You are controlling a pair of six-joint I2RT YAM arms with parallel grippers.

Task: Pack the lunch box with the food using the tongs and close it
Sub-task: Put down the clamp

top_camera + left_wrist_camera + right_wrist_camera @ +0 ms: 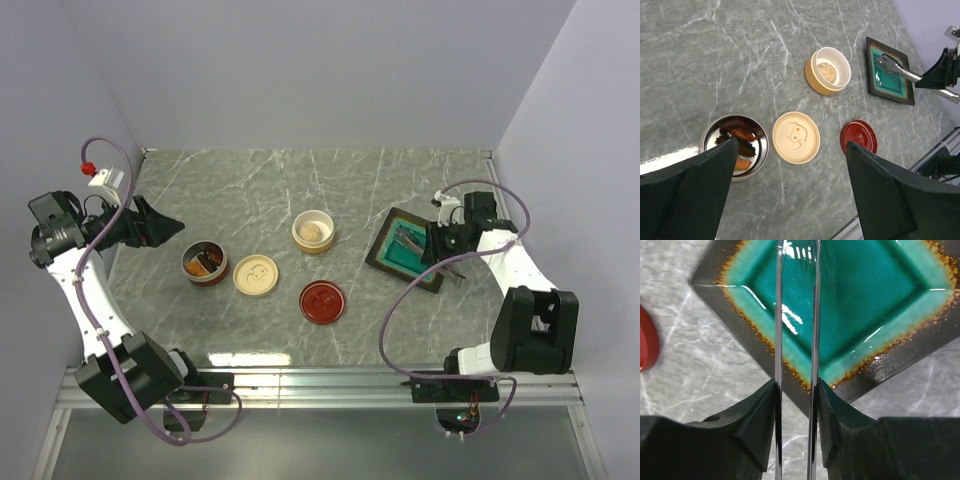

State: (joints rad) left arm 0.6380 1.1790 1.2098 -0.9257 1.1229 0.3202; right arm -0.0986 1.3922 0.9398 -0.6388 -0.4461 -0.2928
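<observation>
My right gripper is shut on the silver tongs, one pad pressing each arm. The tongs' tips reach over a teal square plate. Brown and orange food lies in a round steel container at the left. A tan piece sits in the orange-walled round container. A cream lid and a red lid lie flat on the table between them. My left gripper hangs open above the table's left side, with nothing between its fingers.
Grey walls close in the marble table on three sides. The metal rail with both arm bases runs along the near edge. The teal plate has nothing on it but the tongs' tips.
</observation>
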